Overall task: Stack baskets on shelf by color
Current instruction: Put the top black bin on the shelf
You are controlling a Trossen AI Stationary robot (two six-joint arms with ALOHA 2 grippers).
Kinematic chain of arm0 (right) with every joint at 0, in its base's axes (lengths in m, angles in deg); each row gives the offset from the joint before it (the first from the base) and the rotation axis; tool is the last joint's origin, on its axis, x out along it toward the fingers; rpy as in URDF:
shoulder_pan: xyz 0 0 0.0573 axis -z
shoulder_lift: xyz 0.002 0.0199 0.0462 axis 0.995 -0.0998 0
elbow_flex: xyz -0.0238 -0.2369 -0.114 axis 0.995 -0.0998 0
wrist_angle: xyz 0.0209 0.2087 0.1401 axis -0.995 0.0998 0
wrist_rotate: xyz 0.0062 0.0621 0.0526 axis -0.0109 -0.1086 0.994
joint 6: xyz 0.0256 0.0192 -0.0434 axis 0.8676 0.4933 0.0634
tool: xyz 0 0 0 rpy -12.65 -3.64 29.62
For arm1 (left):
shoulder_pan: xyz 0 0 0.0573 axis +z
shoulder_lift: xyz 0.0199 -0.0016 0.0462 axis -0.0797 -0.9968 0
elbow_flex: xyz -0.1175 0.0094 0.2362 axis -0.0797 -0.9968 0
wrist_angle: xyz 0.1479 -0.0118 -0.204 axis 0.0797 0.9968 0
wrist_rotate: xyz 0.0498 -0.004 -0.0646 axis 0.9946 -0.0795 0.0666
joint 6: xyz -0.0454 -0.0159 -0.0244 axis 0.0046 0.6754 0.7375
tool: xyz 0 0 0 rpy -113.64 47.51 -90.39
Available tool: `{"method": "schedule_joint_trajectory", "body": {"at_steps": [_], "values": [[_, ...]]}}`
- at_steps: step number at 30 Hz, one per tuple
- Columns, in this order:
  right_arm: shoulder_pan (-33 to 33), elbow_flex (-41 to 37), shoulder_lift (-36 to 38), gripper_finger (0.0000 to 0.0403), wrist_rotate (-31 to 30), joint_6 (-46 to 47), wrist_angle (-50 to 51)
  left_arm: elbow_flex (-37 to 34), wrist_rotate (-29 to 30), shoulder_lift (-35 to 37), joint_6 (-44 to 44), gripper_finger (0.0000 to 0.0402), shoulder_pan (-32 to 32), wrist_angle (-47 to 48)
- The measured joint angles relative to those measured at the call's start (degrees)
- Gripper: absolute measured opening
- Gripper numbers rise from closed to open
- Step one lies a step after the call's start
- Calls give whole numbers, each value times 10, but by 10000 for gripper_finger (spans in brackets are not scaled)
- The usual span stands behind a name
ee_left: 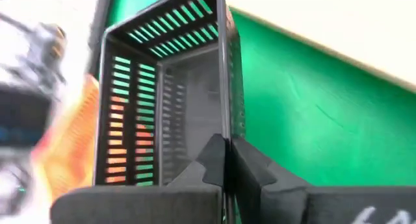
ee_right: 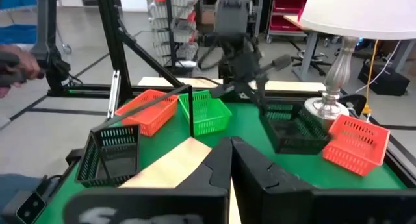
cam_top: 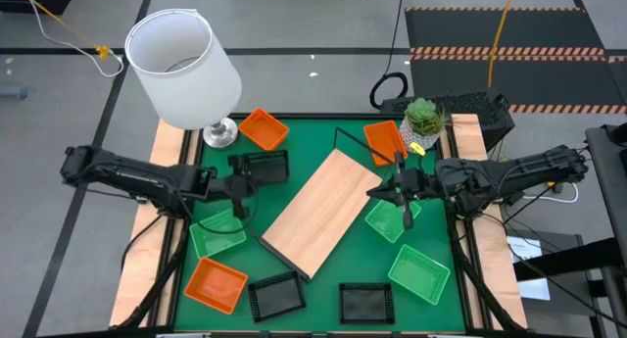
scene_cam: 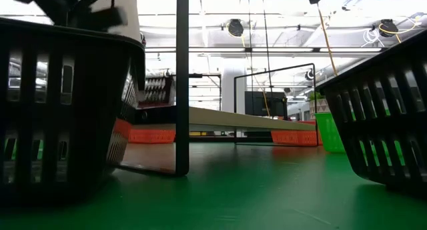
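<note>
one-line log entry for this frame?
left hand: shut on black basket rim | right hand: shut, above green basket | shelf: bare

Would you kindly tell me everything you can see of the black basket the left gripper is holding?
The black slotted plastic basket is a small rectangular tray with walls of thin vertical slits. The left gripper is shut on one wall's rim. In the high view it is toward the green mat's far left, beside the orange-red basket and near the lamp base. It is held up off the mat. It looks empty.
</note>
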Motion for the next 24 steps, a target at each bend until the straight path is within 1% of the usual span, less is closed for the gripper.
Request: {"method": "schedule_joint_trajectory", "body": {"at_steps": [2,4,7,10,13,15,17,20,24], "values": [[0,0,-4,0,-2,0,-3,23,8,0,-61,19,8,-1],[0,0,-8,0,-17,0,-9,41,12,0,-125,18,17,-7],[1,0,-21,0,-45,-1,-24,58,12,0,-215,8,29,-37],[2,0,-38,0,-73,-15,-32,67,12,0,-280,12,37,-80],[2,0,-61,0,-113,-33,-50,68,-4,0,-319,23,43,-117],[2,0,-81,0,-151,-44,-80,68,-31,0,-338,20,48,-131],[5,0,-103,0,-177,-57,-118,68,-69,-1,-352,11,52,-138],[19,0,-142,0,-177,-68,-168,68,-107,-10,-360,9,55,-139],[44,17,-198,15,-176,-61,-175,68,-109,-30,-360,21,55,-140]]}}
